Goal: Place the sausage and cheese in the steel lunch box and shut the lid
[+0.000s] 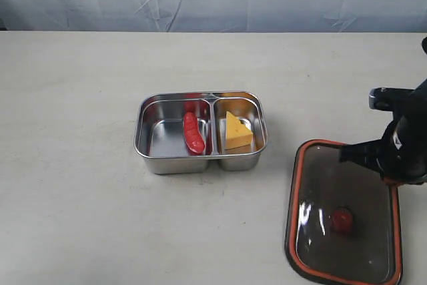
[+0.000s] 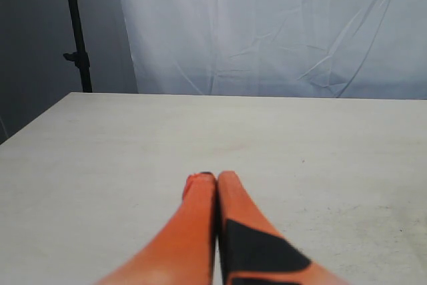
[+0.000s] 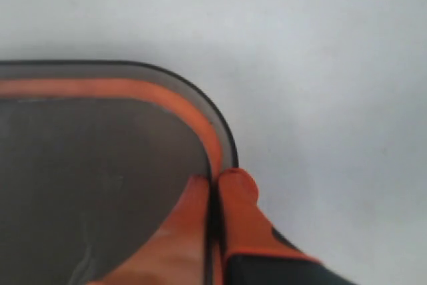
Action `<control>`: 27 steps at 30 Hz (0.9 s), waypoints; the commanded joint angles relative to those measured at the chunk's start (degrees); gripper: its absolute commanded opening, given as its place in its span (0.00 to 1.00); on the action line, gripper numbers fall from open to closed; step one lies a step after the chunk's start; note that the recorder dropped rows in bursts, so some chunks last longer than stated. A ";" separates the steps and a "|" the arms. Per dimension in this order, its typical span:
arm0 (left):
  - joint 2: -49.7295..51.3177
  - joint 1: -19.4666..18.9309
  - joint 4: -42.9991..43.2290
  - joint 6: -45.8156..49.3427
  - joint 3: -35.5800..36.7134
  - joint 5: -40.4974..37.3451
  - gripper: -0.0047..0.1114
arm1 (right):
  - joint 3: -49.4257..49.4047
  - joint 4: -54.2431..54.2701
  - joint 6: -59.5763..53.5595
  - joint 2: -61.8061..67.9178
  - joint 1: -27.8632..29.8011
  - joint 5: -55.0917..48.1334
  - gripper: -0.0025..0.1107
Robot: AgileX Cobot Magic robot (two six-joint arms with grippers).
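Two of the three jobs look done to me: the sausage (image 1: 193, 133) lies in the larger left compartment of the steel lunch box (image 1: 143, 125), and the cheese (image 1: 237, 131) stands in the smaller right one, the divider between them. The box sits near the middle of the bench (image 1: 80, 218).

What remains is the lid (image 1: 360, 231), flat on the bench well to the right of the box, with its orange seal (image 3: 100, 88) and round valve (image 1: 341, 219) showing through the smoky plastic. My right gripper (image 3: 215, 181) is clenched on the lid's rim just beside a rounded corner, one finger over the panel and one outside the edge. My left gripper (image 2: 209, 181) is pressed shut on nothing, over bare bench.

I judge the lid light and stiff but slick (glossy plastic, and a thin lip is all I have). Held by one corner, it will likely want to droop or swing on the lift, so a slow, level carry seems wise. The rim is the only real purchase while it lies flat; the valve is too small to trust. The steel box may skate if I press the lid down off-centre.
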State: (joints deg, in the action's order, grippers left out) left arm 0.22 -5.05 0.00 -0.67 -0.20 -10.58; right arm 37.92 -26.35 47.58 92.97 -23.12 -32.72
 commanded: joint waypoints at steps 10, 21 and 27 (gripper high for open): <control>-0.22 0.08 8.96 -0.20 0.20 0.22 0.04 | 0.03 -4.15 -0.04 -5.86 0.41 1.60 0.02; -0.22 0.08 2.91 -1.10 0.20 8.26 0.04 | 0.03 -5.85 -0.04 -7.66 0.41 6.88 0.02; -0.22 0.08 -37.11 -9.87 0.20 14.06 0.04 | 0.03 -7.92 1.67 -9.14 0.41 7.39 0.02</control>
State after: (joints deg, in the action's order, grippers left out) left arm 0.22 -5.05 -17.64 -4.67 -0.20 1.54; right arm 37.82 -32.38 47.73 85.03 -23.12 -25.83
